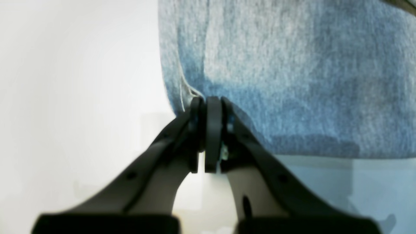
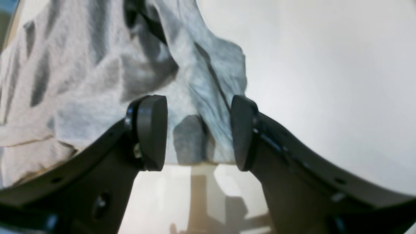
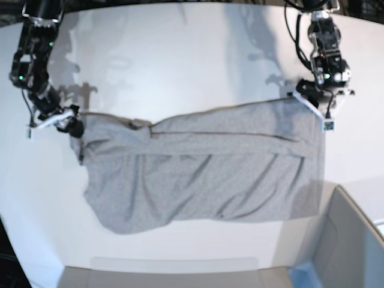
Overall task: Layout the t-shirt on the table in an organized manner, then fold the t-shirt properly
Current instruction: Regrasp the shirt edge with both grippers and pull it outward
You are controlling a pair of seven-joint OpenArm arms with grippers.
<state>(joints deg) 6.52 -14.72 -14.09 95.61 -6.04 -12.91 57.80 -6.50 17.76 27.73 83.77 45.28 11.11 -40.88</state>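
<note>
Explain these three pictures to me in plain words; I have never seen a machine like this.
This is a robot with two arms working at a large white table. One picture looks down on the whole scene from above. The other two come from small cameras on the robot's wrists, looking out past its black grippers.

A grey t-shirt lies spread on the table, still wrinkled.

The left gripper, on the right side of the overhead picture, is shut and pinches a corner of the t-shirt.

The right gripper, on the left of that picture, is open. Its two pads stand apart on either side of the t-shirt's edge without gripping it.
</note>
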